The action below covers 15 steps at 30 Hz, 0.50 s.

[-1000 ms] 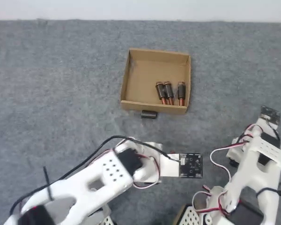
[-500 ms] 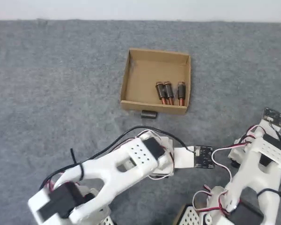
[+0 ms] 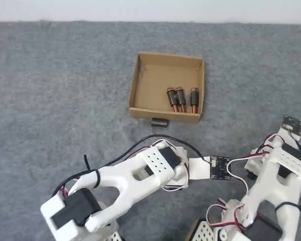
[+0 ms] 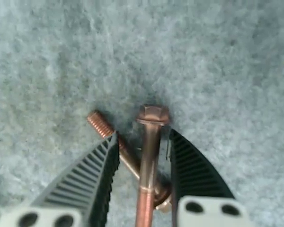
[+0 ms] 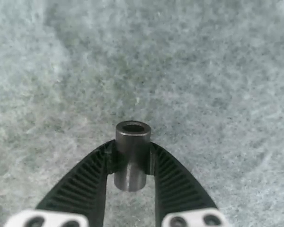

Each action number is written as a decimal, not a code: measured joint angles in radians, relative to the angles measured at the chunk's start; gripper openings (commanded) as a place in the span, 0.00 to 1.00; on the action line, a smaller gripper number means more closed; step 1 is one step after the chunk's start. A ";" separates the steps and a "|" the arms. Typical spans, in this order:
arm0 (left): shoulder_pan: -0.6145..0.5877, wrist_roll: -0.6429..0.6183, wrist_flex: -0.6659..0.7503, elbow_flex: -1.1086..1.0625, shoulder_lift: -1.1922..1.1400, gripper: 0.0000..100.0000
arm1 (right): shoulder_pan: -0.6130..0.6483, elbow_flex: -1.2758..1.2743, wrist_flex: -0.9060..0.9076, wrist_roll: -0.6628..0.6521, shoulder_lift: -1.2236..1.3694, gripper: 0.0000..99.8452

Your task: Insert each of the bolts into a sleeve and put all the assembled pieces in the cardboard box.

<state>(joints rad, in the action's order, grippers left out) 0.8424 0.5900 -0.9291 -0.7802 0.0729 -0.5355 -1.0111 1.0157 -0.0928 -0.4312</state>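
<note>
Nearest, the left arm (image 3: 140, 178) lies stretched across the front of the grey carpet (image 3: 65, 100) toward the middle. In its wrist view the left gripper (image 4: 143, 136) stands open, jaws on either side of a copper bolt (image 4: 149, 156) with a gap at each side, so it grips nothing. The bolt's hex head points away from the gripper. A second bolt (image 4: 100, 125) lies crosswise under the first, its threaded end sticking out past one jaw. The right arm (image 3: 276, 175) stands at the front right. The right gripper (image 5: 132, 145) is closed on a dark sleeve (image 5: 131, 165), both jaws pressed to its sides, its open bore facing away from the wrist. Farther back, a loose sleeve (image 3: 159, 122) lies on the carpet just beside the box's near wall. The box (image 3: 163, 114) sits beyond it, mid-table, with three assembled pieces (image 3: 180, 99) side by side in its near right corner.
</note>
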 measured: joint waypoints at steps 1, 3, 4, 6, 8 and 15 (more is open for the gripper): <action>0.000 0.003 0.000 0.000 -0.009 0.09 | 0.000 0.000 0.000 0.000 0.000 0.01; 0.002 -0.009 0.008 0.011 -0.031 0.05 | 0.000 0.000 0.000 0.000 0.000 0.01; 0.008 -0.034 0.014 0.023 -0.041 0.04 | 0.000 0.000 0.000 0.000 0.000 0.01; 0.020 -0.084 0.015 0.046 -0.084 0.03 | 0.000 0.000 0.000 0.000 0.000 0.01; 0.021 -0.118 0.008 0.077 -0.123 0.03 | 0.000 0.000 0.000 0.000 0.000 0.01; 0.023 -0.126 -0.032 0.133 -0.163 0.03 | 0.011 0.000 0.000 0.000 0.000 0.01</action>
<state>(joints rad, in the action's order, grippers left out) 0.8654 0.4641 -0.9613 -0.6467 -0.0898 -0.5247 -1.0111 1.0157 -0.0928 -0.4312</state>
